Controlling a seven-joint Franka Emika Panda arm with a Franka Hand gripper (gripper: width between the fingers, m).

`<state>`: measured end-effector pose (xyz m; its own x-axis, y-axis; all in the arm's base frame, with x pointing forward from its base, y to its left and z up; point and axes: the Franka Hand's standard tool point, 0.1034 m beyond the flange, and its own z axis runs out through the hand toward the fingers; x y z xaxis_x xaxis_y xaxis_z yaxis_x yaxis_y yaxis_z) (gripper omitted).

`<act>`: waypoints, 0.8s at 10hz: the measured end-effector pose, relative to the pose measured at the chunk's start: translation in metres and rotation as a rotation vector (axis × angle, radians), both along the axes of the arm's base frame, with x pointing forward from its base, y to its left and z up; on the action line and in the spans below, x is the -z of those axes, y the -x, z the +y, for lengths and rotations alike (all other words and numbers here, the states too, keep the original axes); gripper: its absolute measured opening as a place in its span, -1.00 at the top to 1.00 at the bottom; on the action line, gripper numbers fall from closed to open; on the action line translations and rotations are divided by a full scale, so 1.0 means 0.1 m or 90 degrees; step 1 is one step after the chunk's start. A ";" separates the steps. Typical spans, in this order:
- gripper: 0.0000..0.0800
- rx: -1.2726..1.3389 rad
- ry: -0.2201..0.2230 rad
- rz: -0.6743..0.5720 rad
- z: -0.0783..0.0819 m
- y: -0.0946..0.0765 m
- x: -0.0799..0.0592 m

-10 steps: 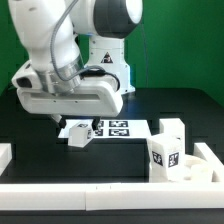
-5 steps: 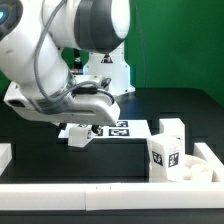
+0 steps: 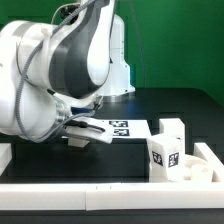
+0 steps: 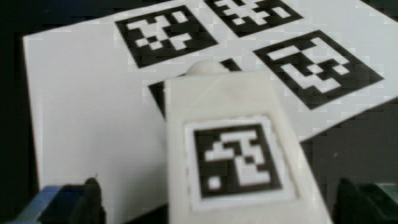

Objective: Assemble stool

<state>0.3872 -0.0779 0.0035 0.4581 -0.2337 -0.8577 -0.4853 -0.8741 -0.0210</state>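
Gripper point(image 4: 228, 203) wide open, holding nothing. In the wrist view, both fingertips point(image 4: 80, 202) stand clear of the target with white board in the gap on the left and a dark gap on the right. Target is one stool leg point(image 4: 222, 130), lying flat on the marker board point(image 4: 71, 70) with its tagged face up. The leg sits directly under the gripper and roughly centred between the jaws. Its long axis runs across the line that joins the two fingers, so the jaws bracket its narrow width, not its length. In the exterior view the arm's bulk hides most of the wrist, and the leg shows at the board's end towards the exterior view's left. Two more legs point(image 3: 172, 133) stand upright close together, at the exterior view's right, next to the round seat point(image 3: 197, 172). Judgement: alignment looks adequate, so closing, after any straight descent still needed, should take the leg; the fingers' height relative to the leg cannot be told.
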 end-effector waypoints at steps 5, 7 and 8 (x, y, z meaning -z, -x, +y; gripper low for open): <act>0.18 -0.001 0.007 -0.018 -0.02 -0.05 -0.02; 0.18 -0.014 0.008 -0.041 0.00 -0.19 -0.20; 0.18 -0.022 0.009 -0.088 0.03 -0.41 -0.49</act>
<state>0.4284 -0.0747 0.0529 0.5795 -0.2272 -0.7827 -0.4476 -0.8913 -0.0727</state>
